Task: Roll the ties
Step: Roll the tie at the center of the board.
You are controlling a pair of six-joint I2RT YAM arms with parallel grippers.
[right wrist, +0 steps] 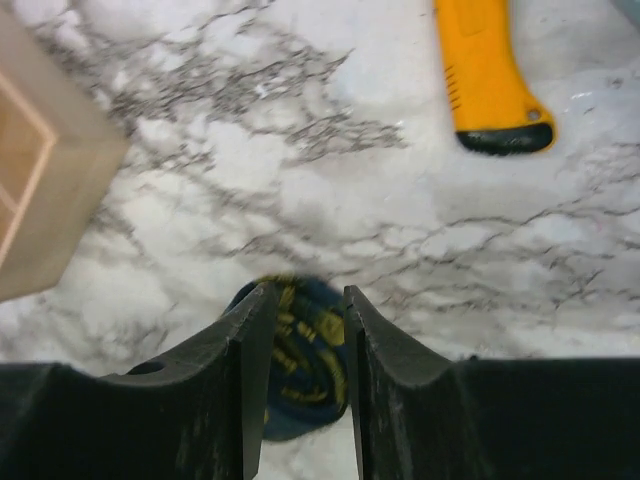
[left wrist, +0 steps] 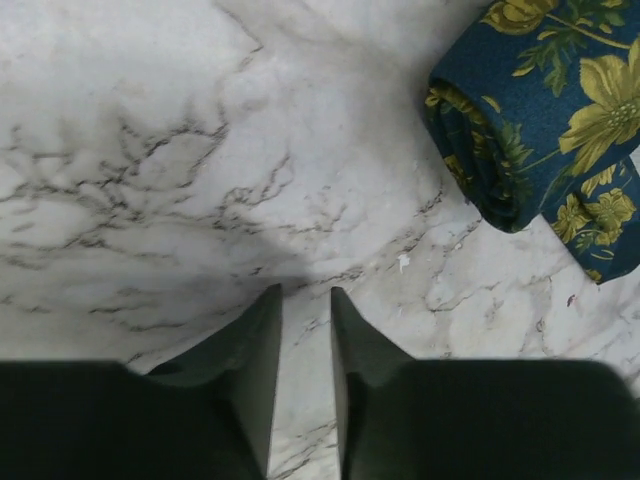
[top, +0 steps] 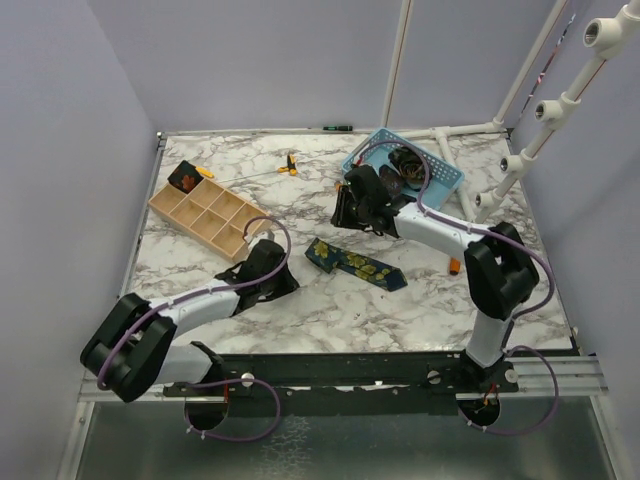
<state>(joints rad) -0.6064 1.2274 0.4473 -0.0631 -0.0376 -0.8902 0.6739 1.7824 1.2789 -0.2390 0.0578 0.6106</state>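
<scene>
Here the right end effector [right wrist: 307, 292] is above a blurred navy tie [right wrist: 300, 360] at lower centre; the left end effector [left wrist: 305, 292] stands slightly parted, empty

Seen from above, bare desk [top: 190, 275] lies at the left pincer's [left wrist: 305, 300] six o'clock; navy tie [top: 355, 264] blocks three, wooden tray [top: 207, 212] eleven.

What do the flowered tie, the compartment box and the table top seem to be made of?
The flowered tie: woven cloth, fairly matte, perhaps silk or polyester; it folds softly. The compartment box: pale bare wood, it seems, by its colour and thin dividers. The table top: smooth, white with grey veins; real marble or printed laminate, I cannot tell.
</scene>
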